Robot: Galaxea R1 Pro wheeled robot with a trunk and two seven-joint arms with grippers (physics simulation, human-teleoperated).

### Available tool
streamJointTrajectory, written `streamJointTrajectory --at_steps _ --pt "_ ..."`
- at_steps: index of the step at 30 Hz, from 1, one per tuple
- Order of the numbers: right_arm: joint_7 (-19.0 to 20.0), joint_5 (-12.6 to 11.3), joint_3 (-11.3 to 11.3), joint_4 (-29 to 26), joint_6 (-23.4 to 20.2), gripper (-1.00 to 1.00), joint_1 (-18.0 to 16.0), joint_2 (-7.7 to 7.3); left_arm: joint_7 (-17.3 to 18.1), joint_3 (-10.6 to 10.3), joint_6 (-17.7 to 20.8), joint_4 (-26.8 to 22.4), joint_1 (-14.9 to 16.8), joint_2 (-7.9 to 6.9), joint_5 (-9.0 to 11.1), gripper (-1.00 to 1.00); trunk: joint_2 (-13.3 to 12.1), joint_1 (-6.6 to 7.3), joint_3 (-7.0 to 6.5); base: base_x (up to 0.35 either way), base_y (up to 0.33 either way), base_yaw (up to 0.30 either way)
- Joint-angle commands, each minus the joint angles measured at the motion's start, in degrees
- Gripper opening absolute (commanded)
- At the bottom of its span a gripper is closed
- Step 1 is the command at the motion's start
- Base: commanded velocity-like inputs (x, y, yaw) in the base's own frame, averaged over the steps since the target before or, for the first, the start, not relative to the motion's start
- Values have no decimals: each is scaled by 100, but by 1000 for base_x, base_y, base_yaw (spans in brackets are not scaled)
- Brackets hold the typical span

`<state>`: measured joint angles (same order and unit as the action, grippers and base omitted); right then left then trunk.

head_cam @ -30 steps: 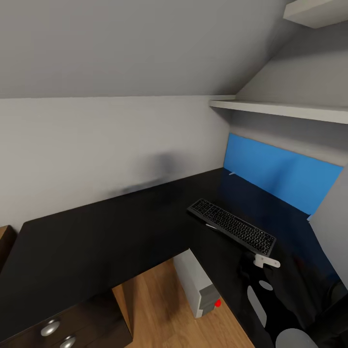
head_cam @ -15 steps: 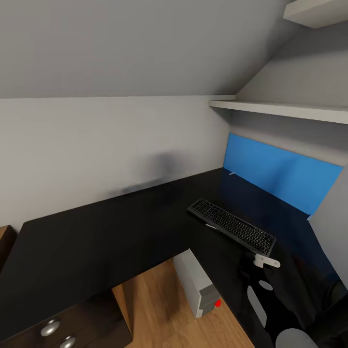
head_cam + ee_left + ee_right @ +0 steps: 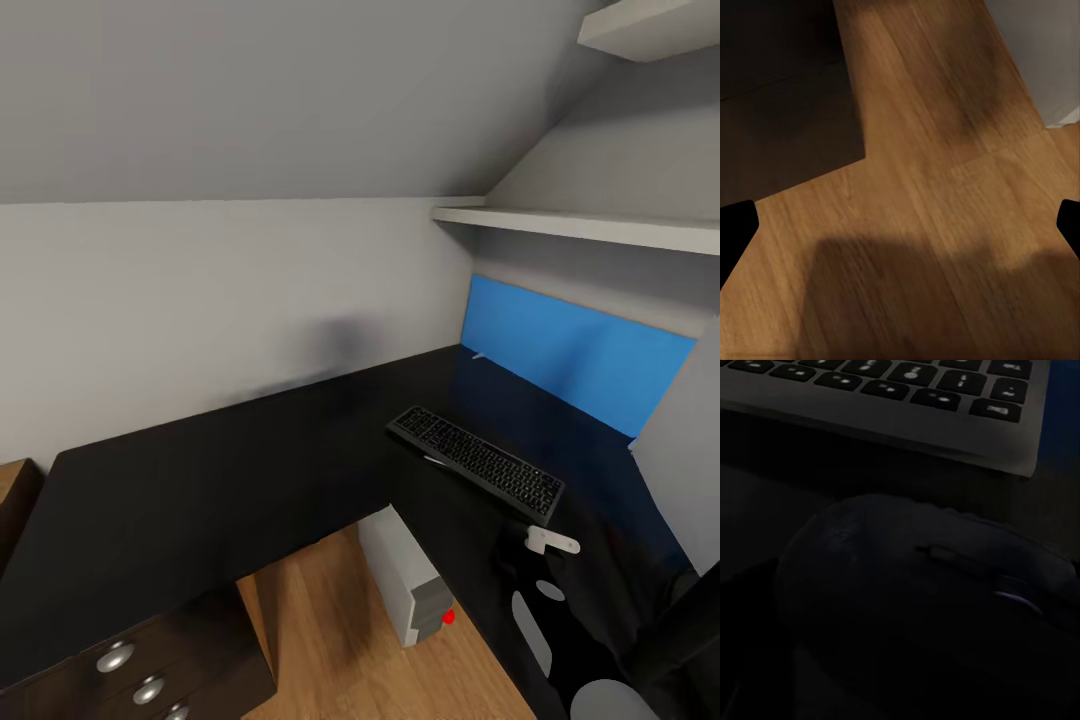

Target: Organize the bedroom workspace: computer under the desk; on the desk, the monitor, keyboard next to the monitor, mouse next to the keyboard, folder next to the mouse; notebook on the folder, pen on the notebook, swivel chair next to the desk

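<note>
The mouse [image 3: 922, 607] is lying dark and rounded right up against the right wrist camera, its scroll wheel and a faint pale seam catching a little light, and just beyond it the near edge of the keyboard [image 3: 907, 405] is running across at that picture's twelve o'clock; the key legends are too dim and small to read. In the head view the keyboard [image 3: 475, 463] is sitting on the black L-shaped desk [image 3: 200, 480], angled from about ten o'clock toward four o'clock, with the blue monitor [image 3: 575, 355] standing behind it at roughly one o'clock. The right arm [image 3: 555, 610] is reaching in from the five o'clock corner, black against the black desktop, with a small white part [image 3: 550, 541] showing just past the keyboard's near end; the mouse itself is not distinguishable there, and whether the right fingers are closing on it or standing apart cannot be told from either picture. The grey computer [image 3: 405, 580] is standing on the wooden floor [image 3: 320, 640] under the desk's inner corner, a red spot glowing on its front, and dark drawers [image 3: 140, 675] with round silver knobs are showing at seven o'clock. White shelves [image 3: 580, 228] are hanging above the monitor. In the left wrist view, the left gripper [image 3: 900, 225] is hanging released, its two black fingertips [image 3: 735, 232] spread wide at the picture's sides over bare wooden floor, with a dark furniture base [image 3: 780, 90] and the grey computer [image 3: 1042, 52] beyond.
</note>
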<state>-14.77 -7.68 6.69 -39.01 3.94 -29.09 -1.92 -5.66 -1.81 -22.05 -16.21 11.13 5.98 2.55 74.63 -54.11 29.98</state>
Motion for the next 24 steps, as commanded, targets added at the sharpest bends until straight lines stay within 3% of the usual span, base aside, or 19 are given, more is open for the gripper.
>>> streamJointTrajectory --at_steps 1,24 --pt "10 -120 -1 60 12 -100 0 -2 -23 -21 -19 4 4 0 26 100 2 0 6 -5 0 0" --pt "10 -126 -16 48 3 -100 0 60 -29 -21 -19 4 4 0 26 100 2 0 6 0 0 0"
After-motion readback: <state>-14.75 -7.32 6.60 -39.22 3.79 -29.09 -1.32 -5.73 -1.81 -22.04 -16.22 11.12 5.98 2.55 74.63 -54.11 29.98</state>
